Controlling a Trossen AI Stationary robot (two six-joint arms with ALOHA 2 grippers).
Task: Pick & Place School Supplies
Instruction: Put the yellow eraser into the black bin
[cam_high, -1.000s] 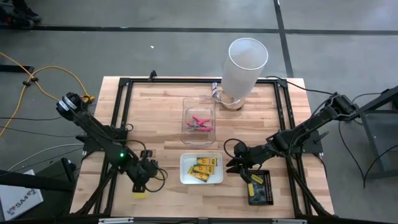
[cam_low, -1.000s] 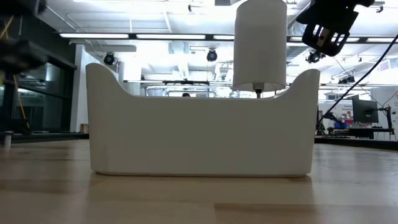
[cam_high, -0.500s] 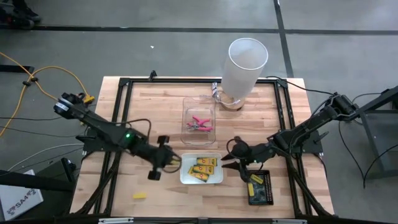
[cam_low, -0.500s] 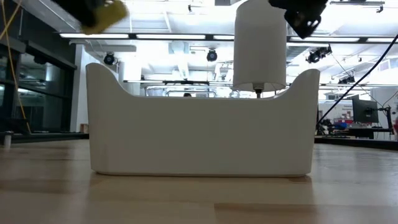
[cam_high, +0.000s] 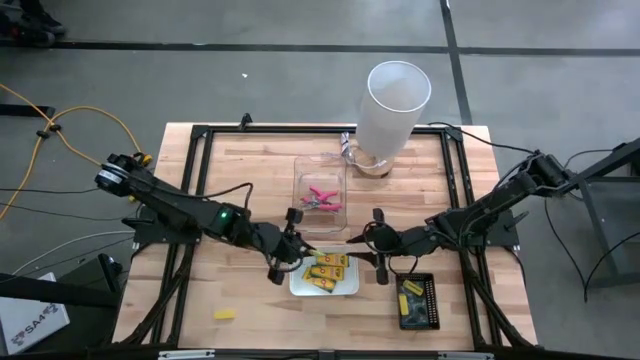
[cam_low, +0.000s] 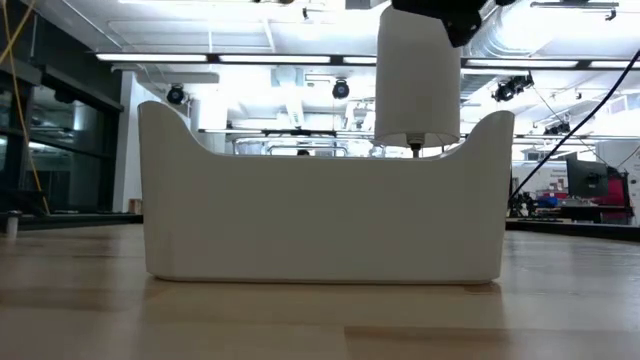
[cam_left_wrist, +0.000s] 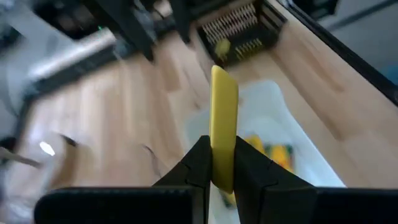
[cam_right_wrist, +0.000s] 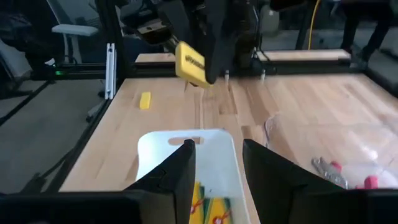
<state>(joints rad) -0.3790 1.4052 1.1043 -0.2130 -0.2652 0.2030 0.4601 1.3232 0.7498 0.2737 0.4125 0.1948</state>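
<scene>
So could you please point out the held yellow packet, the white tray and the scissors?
yellow packet (cam_left_wrist: 224, 124): left wrist view, its face.
white tray (cam_high: 295, 285): high view, left rim.
scissors (cam_high: 320, 198): high view, pink handles.

Count:
- Trays: 3. They are white (cam_high: 298, 287), clear (cam_high: 300, 172) and black (cam_high: 428, 312).
- Yellow-orange packets (cam_high: 326, 270): roughly 4 in the white tray, overlapping, so not exact.
- 1 held packet (cam_left_wrist: 224, 118) up in the air.
- 2 yellowish items (cam_high: 410, 289) in the black tray, kind unclear.
- Pink-handled tools (cam_high: 320, 198): 1 or 2, can't separate them.
- Loose yellow block (cam_high: 225, 313): 1, near left.
- White cylinder (cam_high: 393, 105): 1, far side.
</scene>
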